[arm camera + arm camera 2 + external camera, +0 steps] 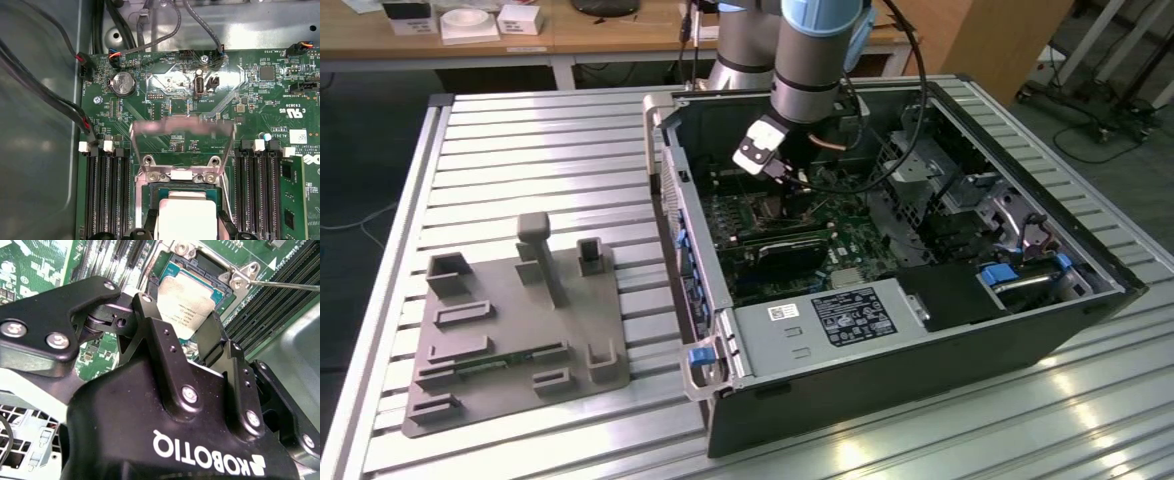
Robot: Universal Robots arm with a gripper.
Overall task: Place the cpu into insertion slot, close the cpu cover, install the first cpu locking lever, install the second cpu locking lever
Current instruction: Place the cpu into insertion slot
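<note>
Exterior view: gripper (783,188) sunk into the open computer case (854,400) on the slatted table (520,150), above the motherboard (754,215). Grey fixture (507,340) by the table's edge at the exterior view's left. Fingertips and chip hidden behind the wrist. Second wrist view: fingers (150,322) pinching the cpu (185,300) by two opposite edges, down in the insertion slot (207,262). Thin locking lever (285,286) stretched over the memory slots (280,310). Cannot tell whether fully seated. First wrist view: cpu cover (182,127) raised on its hinge, blurred. Cpu cut off at the frame's edge.
</note>
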